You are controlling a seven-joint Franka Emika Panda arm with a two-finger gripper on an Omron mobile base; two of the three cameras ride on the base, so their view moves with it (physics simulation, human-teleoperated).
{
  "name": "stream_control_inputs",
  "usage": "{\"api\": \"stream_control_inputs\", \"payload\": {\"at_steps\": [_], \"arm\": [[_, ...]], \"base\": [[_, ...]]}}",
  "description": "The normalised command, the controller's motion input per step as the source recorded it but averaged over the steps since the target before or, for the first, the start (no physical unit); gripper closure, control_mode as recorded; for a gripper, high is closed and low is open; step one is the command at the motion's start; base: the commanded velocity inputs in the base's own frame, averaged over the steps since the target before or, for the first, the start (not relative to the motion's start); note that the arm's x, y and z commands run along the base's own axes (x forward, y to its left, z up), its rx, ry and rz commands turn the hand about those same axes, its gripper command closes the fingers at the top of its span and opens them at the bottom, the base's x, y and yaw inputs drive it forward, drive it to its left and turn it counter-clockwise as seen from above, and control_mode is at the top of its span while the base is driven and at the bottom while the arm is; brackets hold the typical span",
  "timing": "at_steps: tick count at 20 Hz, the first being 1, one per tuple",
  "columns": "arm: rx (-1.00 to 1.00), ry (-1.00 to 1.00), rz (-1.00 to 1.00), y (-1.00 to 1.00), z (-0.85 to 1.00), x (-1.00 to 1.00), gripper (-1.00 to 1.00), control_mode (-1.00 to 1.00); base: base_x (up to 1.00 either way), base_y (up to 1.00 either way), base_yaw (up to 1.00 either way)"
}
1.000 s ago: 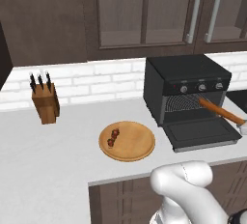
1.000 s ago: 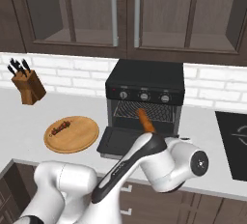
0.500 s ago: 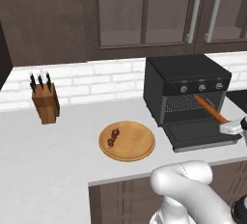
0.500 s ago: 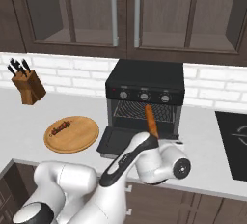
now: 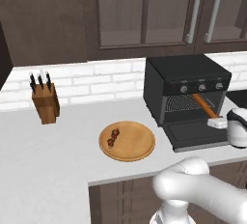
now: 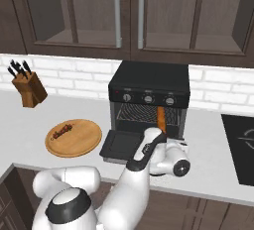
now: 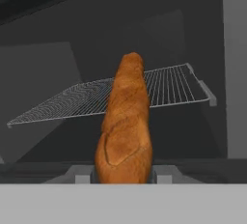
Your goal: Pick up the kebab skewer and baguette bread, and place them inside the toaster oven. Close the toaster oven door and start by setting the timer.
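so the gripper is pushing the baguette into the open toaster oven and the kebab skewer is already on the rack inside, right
Not quite. The gripper does hold the baguette in the open toaster oven, but the kebab skewer is not on the rack: the left base view shows it on the wooden plate on the counter.

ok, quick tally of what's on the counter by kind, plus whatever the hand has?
Bread: 1, the baguette, held in the hand and reaching into the oven
Skewers: 1, the kebab on the plate
Plates: 1, wooden plate
Ovens: 1, toaster oven, door down
Knife blocks: 1
Total: 5
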Motion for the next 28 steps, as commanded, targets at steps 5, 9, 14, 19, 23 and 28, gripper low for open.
{"api": "stream_control_inputs", "payload": {"at_steps": [5, 9, 14, 19, 23, 28], "arm": [[0.06, -0.03, 0.00, -0.24, -0.23, 0.41, 1.00, -1.00], [0.00, -0.17, 0.00, 0.00, -0.34, 0.01, 1.00, -1.00], [0.00, -0.08, -0.01, 0.15, -0.12, 0.06, 1.00, -1.00], [0.00, -0.03, 0.00, 0.03, 0.06, 0.09, 1.00, -1.00], [0.00, 0.00, 0.00, 0.05, 0.27, 0.24, 1.00, -1.00], [0.00, 0.00, 0.00, 0.05, 0.25, 0.28, 1.00, -1.00]], "base": [[0.00, 0.00, 0.00], [0.00, 0.00, 0.00], [0.00, 0.00, 0.00], [0.00, 0.00, 0.00], [0.00, 0.00, 0.00], [0.00, 0.00, 0.00]]}}
